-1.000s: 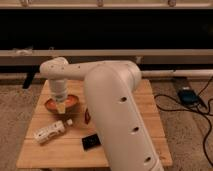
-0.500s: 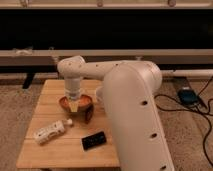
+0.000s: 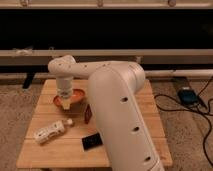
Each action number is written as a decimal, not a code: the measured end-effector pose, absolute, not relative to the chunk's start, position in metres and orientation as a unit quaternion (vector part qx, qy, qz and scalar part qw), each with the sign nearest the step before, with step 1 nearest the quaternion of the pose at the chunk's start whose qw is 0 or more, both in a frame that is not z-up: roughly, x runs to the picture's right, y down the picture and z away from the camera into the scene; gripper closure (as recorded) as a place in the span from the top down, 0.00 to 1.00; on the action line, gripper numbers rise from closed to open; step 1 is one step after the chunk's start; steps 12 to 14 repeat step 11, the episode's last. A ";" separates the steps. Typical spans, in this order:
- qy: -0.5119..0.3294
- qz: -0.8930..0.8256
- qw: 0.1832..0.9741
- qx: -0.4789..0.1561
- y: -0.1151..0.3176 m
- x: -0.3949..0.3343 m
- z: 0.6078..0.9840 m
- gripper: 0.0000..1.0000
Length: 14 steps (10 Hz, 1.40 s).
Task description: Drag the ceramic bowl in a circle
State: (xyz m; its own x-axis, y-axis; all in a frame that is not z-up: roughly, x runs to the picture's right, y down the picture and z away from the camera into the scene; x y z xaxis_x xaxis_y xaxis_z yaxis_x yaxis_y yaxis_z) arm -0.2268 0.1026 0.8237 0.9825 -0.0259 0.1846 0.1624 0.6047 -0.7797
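Note:
The orange ceramic bowl [image 3: 73,96] sits on the wooden table [image 3: 50,150], left of centre toward the far side. My gripper [image 3: 65,101] points straight down into the bowl at its left-front part, at the end of the white arm [image 3: 115,100]. The arm leaves the bowl's right edge in view.
A white bottle [image 3: 50,131] lies on its side at the front left. A small dark reddish-brown oblong object [image 3: 88,114] stands just in front of the bowl. A black flat object [image 3: 91,142] lies near the front edge. A blue device [image 3: 186,95] with cables lies on the carpet to the right.
The bowl and my gripper moved right across the table, then slightly back toward the far left. The arm swung with them.

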 end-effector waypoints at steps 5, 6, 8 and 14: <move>-0.076 -0.064 0.905 -0.414 0.094 -0.229 0.833 0.80; -0.082 -0.062 0.908 -0.407 0.086 -0.229 0.833 0.80; -0.098 -0.059 0.912 -0.395 0.069 -0.229 0.827 0.80; -0.114 -0.048 0.914 -0.386 0.061 -0.229 0.824 0.80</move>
